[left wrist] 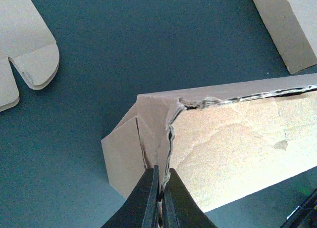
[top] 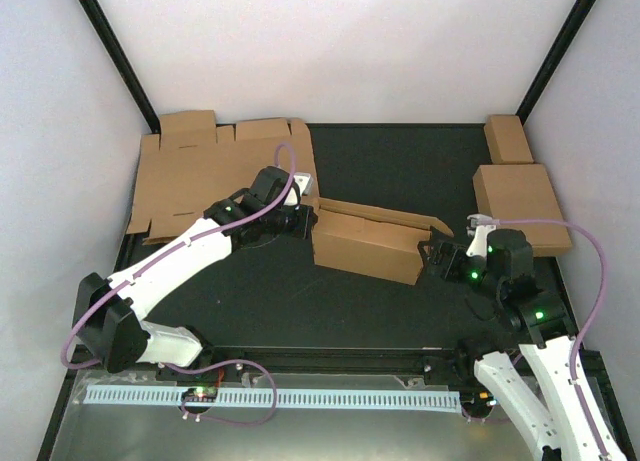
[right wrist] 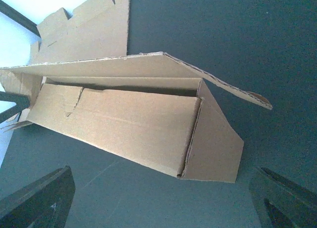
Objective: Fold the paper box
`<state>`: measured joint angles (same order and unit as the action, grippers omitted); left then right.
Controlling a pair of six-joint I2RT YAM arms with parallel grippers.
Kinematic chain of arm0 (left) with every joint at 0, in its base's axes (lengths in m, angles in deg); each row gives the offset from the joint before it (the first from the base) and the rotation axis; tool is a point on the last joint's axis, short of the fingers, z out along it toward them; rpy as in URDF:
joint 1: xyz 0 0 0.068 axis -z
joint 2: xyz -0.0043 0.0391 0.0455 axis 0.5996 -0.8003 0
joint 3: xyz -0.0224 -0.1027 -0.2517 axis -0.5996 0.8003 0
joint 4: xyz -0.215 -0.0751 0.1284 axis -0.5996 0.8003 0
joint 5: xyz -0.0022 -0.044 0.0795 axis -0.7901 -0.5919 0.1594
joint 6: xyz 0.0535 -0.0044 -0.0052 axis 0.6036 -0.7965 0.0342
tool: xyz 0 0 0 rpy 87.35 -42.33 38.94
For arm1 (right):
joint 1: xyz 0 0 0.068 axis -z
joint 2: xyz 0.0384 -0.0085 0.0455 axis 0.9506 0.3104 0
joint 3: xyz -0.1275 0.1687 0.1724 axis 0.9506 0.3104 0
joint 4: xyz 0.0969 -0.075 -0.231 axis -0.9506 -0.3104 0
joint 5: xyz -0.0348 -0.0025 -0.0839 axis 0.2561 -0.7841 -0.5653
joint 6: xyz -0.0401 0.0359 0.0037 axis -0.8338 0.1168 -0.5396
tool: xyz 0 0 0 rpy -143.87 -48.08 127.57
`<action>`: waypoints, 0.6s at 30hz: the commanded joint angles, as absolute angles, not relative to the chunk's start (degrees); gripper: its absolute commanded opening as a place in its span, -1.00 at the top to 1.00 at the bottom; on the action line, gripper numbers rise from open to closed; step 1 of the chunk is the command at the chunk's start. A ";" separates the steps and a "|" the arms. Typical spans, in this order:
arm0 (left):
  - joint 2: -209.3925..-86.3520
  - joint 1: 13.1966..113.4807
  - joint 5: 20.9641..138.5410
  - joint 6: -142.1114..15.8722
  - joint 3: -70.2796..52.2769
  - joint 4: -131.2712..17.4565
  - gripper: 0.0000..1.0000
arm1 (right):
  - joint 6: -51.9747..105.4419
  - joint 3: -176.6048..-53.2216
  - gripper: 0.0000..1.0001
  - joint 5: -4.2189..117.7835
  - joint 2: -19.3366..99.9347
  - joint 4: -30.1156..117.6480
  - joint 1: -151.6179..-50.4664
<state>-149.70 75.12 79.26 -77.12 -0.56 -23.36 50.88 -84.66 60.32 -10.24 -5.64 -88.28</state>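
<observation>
The paper box (top: 370, 243), brown cardboard and partly folded into a long open trough, lies mid-mat with one loose flap raised along its far side. My left gripper (top: 305, 221) is shut on the box's left end wall; in the left wrist view the black fingers (left wrist: 148, 198) pinch the cardboard edge of the box (left wrist: 233, 144). My right gripper (top: 432, 256) stands open just off the box's right end, apart from it. In the right wrist view the box (right wrist: 124, 124) lies ahead of the wide-spread fingers (right wrist: 39, 203), with its end flap angled outward.
A flat die-cut cardboard sheet (top: 200, 176) lies at the back left, partly off the mat. A folded squarish box (top: 520, 206) and a smaller oblong box (top: 508, 138) sit at the back right. A white perforated strip (top: 270, 396) runs along the near edge.
</observation>
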 commanded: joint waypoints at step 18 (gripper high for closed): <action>-150.18 75.69 80.23 -76.55 0.58 -17.75 0.93 | 50.29 -88.67 -0.99 64.43 -10.33 -10.31 -88.26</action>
<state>-149.70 75.19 79.43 -77.12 -0.56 -23.36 50.88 -87.03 62.29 -10.52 -8.70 -88.28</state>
